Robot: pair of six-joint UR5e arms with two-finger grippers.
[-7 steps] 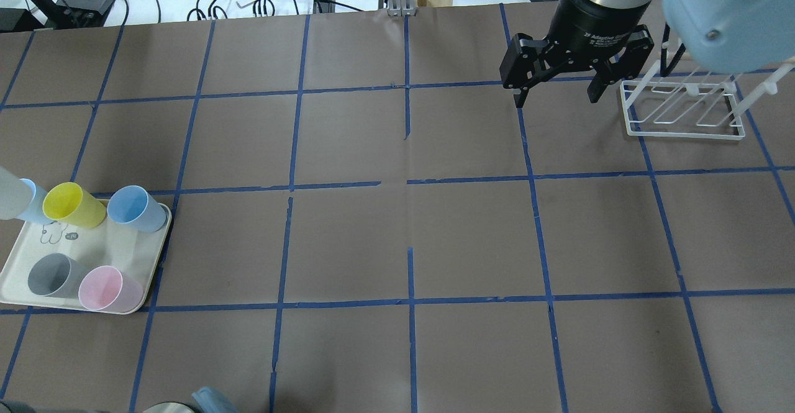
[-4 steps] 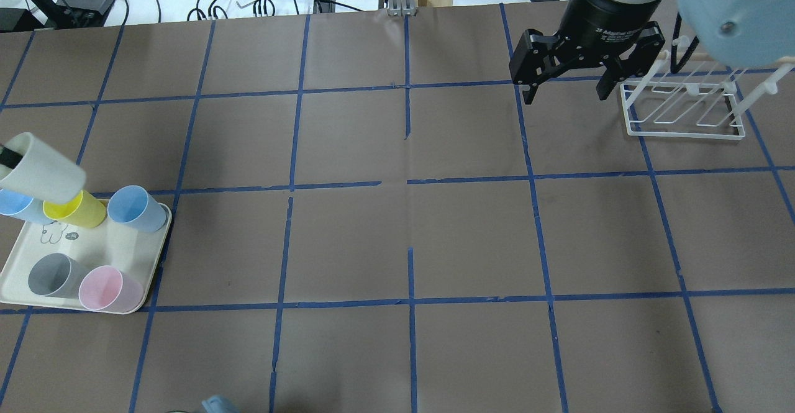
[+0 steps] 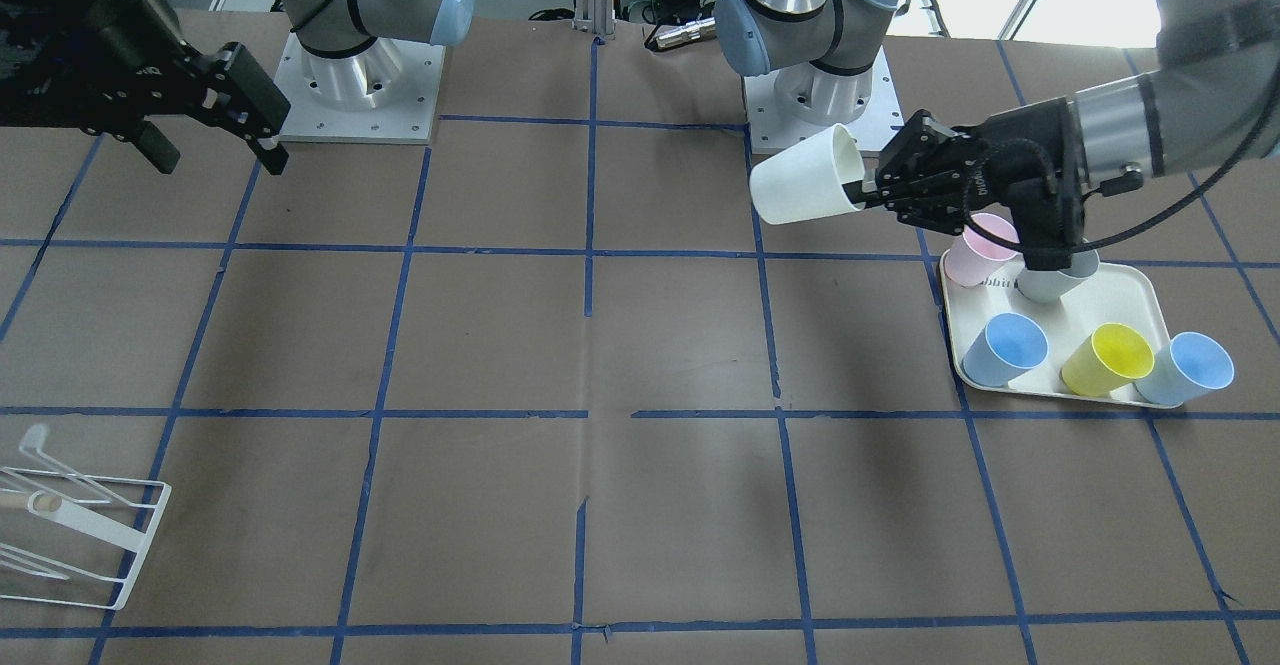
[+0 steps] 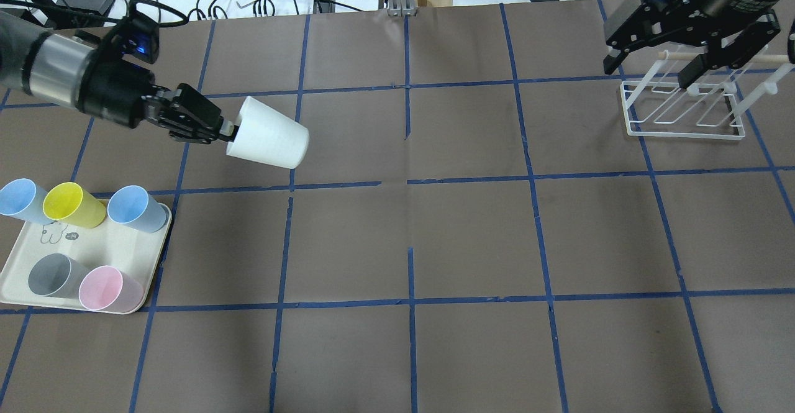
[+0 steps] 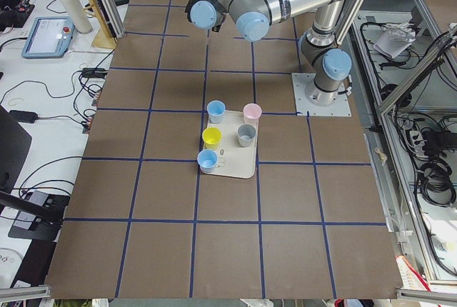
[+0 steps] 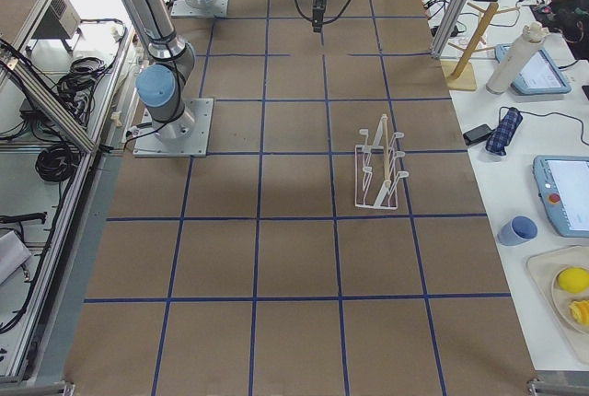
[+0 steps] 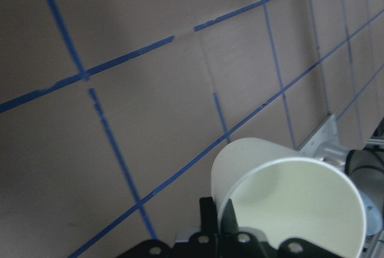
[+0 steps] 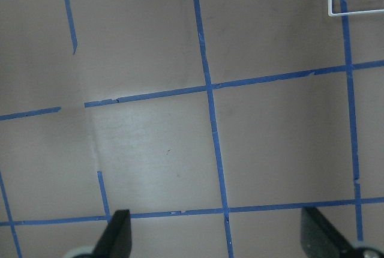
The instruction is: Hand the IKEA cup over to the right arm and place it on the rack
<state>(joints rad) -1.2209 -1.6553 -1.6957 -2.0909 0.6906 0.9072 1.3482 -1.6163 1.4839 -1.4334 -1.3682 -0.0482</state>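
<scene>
The cream IKEA cup (image 4: 268, 132) hangs on its side above the table, left of centre, with its base pointing toward the middle. My left gripper (image 4: 228, 130) is shut on its rim, one finger inside the cup. The cup also shows in the front view (image 3: 805, 188) and, mouth toward the camera, in the left wrist view (image 7: 282, 192). My right gripper (image 4: 649, 72) is open and empty, high above the back left corner of the white wire rack (image 4: 683, 135). The front view shows this gripper (image 3: 220, 160) and the rack (image 3: 143, 543).
A cream tray (image 4: 112, 245) at the front left holds a yellow cup (image 4: 73, 205), a grey cup (image 4: 53, 275), a pink cup (image 4: 107, 289) and a blue cup (image 4: 136, 209). Another blue cup (image 4: 20, 199) stands at its far corner. Cables lie beyond the table's far edge.
My left arm has carried the cup from above the tray toward the table's middle. My right gripper has moved right and back, over the rack, still open.
</scene>
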